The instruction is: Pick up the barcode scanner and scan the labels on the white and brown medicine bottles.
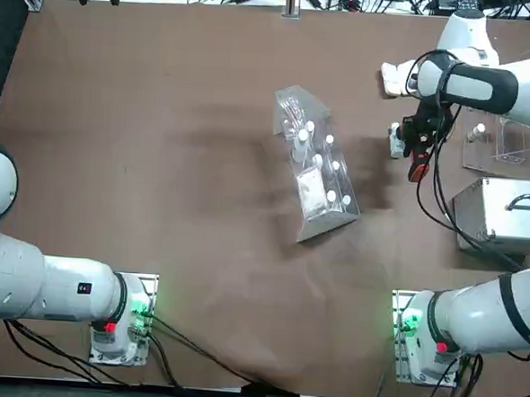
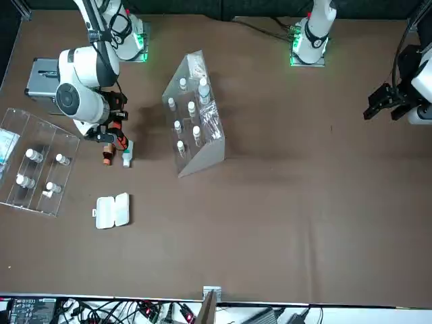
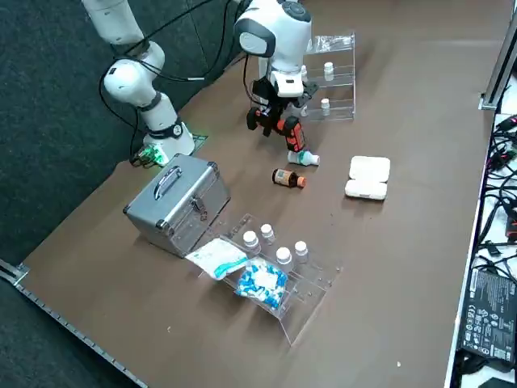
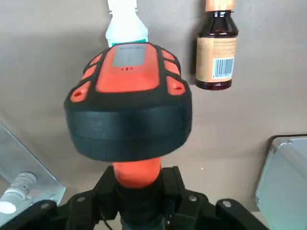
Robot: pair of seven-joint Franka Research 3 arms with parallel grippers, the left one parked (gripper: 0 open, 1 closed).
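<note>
My right gripper is shut on the handle of the barcode scanner, a black body with red-orange parts, held just above the table. In the right wrist view the gripper clamps the orange handle and the scanner head covers part of the white bottle. The brown bottle lies beside it, its barcode label facing up. Both bottles lie on their sides: the white bottle right by the scanner's tip, the brown bottle a little farther out. From the front, the brown bottle and the white bottle lie side by side under the scanner.
A clear rack of white-capped vials stands mid-table. A second clear tray with vials and a metal case sit on the robot's right. A white pill box lies beyond the bottles.
</note>
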